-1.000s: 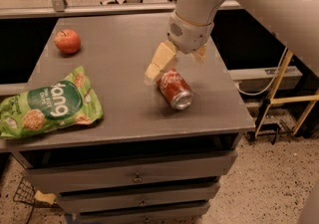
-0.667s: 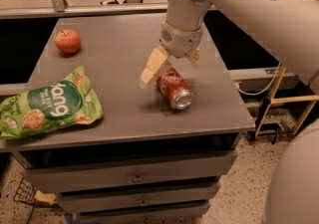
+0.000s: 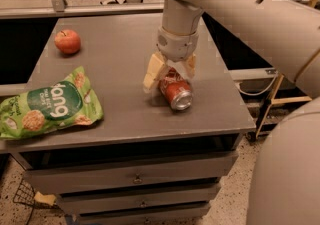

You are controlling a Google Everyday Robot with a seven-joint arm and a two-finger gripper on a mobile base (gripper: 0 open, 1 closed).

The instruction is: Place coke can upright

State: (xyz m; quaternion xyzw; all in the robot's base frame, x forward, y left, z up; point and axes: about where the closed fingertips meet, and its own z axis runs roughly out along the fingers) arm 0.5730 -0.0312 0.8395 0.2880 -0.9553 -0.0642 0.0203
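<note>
The coke can (image 3: 176,92) lies on its side on the grey table (image 3: 120,54), right of the middle, with its silver end facing the front right. My gripper (image 3: 171,71) hangs from the arm directly above the can's far end. It is open, with one cream fingertip (image 3: 152,73) left of the can and the other at the can's right. The fingers straddle the can's far end and are starting to close on it.
A red apple (image 3: 67,41) sits at the table's far left. A green snack bag (image 3: 50,105) lies at the front left, hanging over the left edge. Drawers are below the table top. The table's right edge is close to the can.
My gripper has come down and slightly left, from above and behind the can to straddling its far end. The can, apple and bag have not moved.
</note>
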